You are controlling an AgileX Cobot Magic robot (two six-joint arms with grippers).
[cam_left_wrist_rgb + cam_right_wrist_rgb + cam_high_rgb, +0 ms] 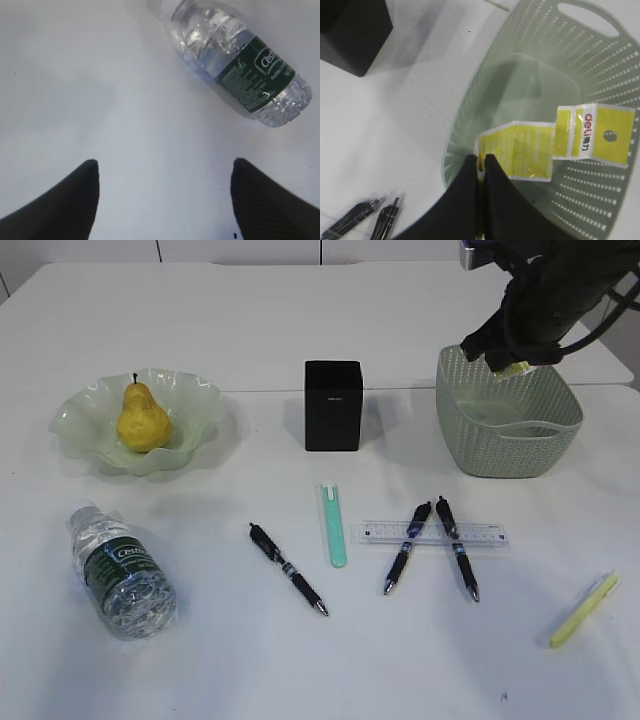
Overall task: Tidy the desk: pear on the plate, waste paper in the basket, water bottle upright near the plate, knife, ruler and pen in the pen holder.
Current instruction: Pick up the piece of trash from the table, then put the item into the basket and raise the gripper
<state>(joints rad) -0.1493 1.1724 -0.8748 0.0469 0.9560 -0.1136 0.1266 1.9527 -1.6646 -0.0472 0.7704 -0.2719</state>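
Note:
My right gripper (481, 157) is shut on an edge of the yellow waste paper (560, 140), which hangs over the inside of the sage-green basket (530, 30). In the exterior view that gripper (510, 358) hovers above the basket (508, 430). The pear (143, 420) rests in the green plate (85, 420). The water bottle (120, 570) lies on its side in front of the plate. My left gripper (165, 167) stands open over bare table, the bottle (240, 62) ahead to its right. Ruler (433, 533), mint-green knife (334, 525) and pens (288, 569) lie before the black pen holder (333, 405).
Two pens (407, 548) lie crossed over the ruler. A slim yellow stick (584, 609) lies near the front right. The pen holder's corner (350, 30) shows left of the basket in the right wrist view. The left arm is out of the exterior view.

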